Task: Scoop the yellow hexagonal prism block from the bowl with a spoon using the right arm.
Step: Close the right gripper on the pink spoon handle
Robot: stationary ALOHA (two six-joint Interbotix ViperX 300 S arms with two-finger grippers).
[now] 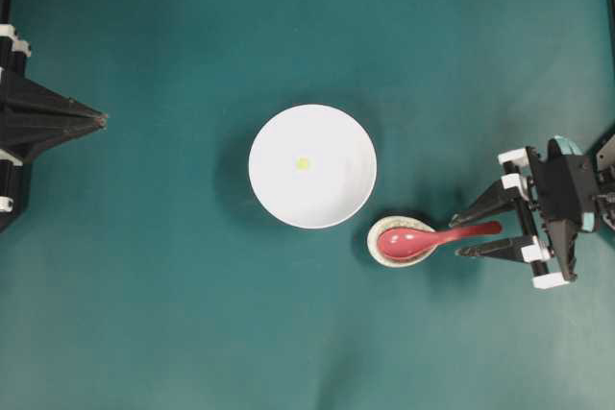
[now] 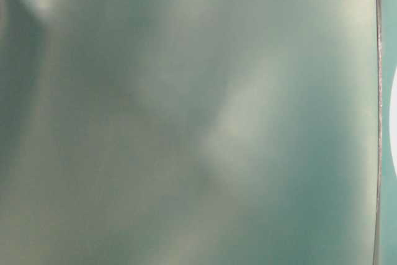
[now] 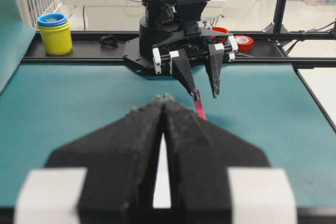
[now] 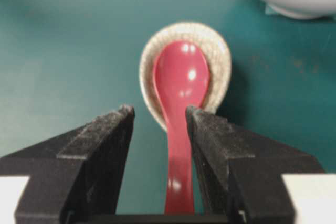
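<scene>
**Spoon between spread fingers, grasp not yet made**

Black fingers [image 4: 113, 145] of the right gripper [image 4: 160, 116] fill the wrist view's foreground, spread, one on each side of the spoon [image 4: 178, 108] handle with a gap either way. Left to right overhead: the left gripper [image 1: 96, 120] sits at the edge, fingers pressed together; the bowl [image 1: 312, 166] holds the yellow block [image 1: 303, 163] near its centre; beside it, the spoon's scoop rests in a small speckled dish [image 1: 384, 252].

Judging by this, the step is grasping the spoon. Next calls for closing squarely on the handle, then lifting clear of the dish.

A teal mat [image 1: 173, 314] covers the table. Behind it sit a yellow tub [image 3: 54, 35] and tape rolls [image 3: 242, 41].
</scene>
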